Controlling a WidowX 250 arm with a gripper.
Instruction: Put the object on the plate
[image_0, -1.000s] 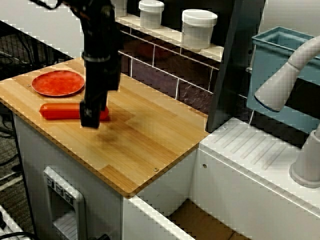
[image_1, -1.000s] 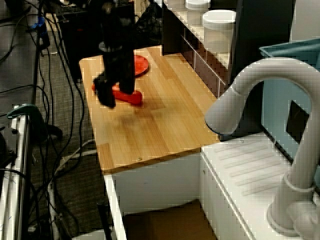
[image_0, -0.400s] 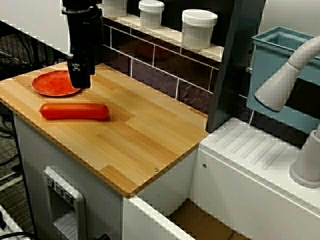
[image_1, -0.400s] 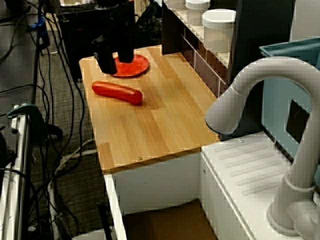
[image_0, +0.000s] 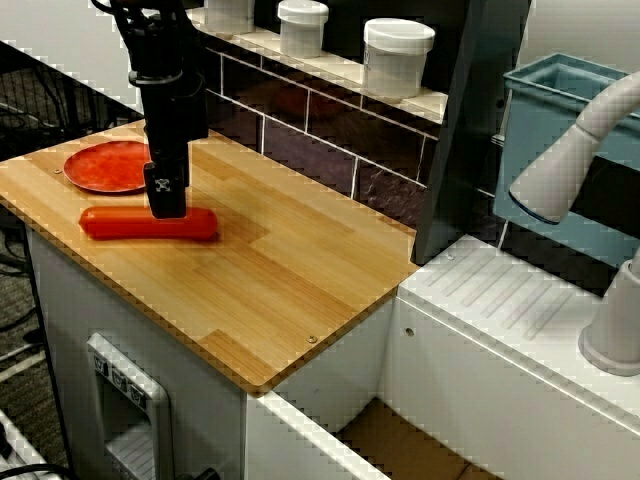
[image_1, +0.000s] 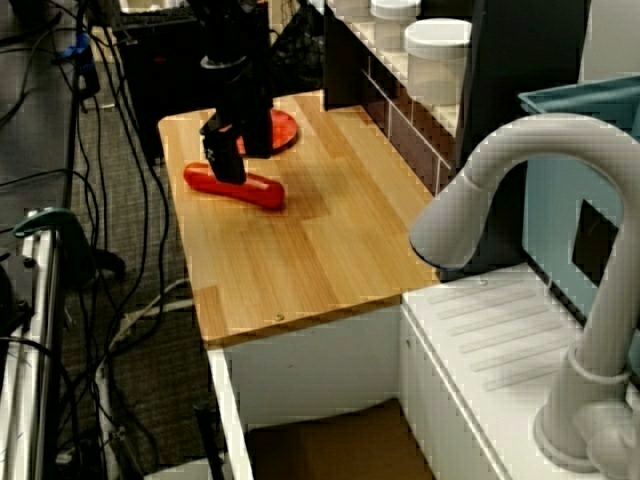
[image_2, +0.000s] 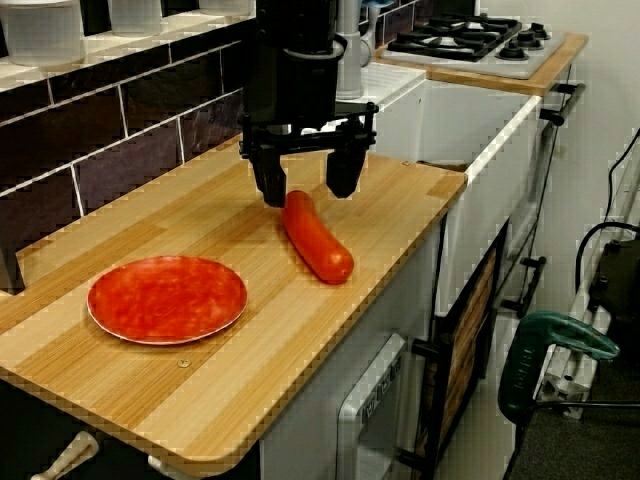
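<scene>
The object, a red-orange sausage (image_0: 115, 223), lies flat on the wooden counter (image_0: 280, 270), just in front of the round red plate (image_0: 112, 165). It also shows in the side view (image_1: 256, 190) and the low view (image_2: 320, 242). The plate (image_2: 167, 297) is bare, and the black arm partly hides it in the side view (image_1: 285, 130). My black gripper (image_2: 305, 183) is open and points down, with one finger (image_2: 270, 185) on each side of the middle of the sausage, low over the counter. It also shows in the front view (image_0: 166, 200) and the side view (image_1: 225, 168).
White lidded jars (image_0: 398, 55) stand on the tiled ledge behind the counter. A dark upright panel (image_0: 470, 130) bounds the counter on the right. Beyond it are a teal bin (image_0: 570, 110), a grey faucet (image_1: 500, 170) and a white drainboard (image_0: 520, 300). A stove (image_2: 470, 40) lies further off.
The gripper rose from in front of the sausage, went back over the plate, then came down over the sausage. The sausage and the plate have not moved.
</scene>
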